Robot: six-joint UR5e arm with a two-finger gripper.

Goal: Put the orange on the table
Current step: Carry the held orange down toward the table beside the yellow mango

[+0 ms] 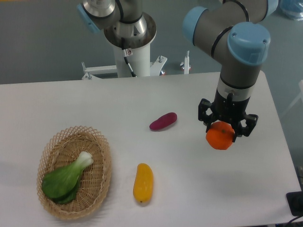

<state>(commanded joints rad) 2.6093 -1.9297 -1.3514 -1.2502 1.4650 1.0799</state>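
Note:
The orange, small, round and bright, sits between the black fingers of my gripper over the right side of the white table. The gripper points straight down and is shut on the fruit, whose upper part is hidden by the fingers. The orange hangs well above the tabletop.
A purple oblong vegetable lies left of the gripper. An elongated yellow-orange fruit lies nearer the front. An oval wicker basket at the front left holds a green leafy vegetable. The table's right edge is close to the gripper.

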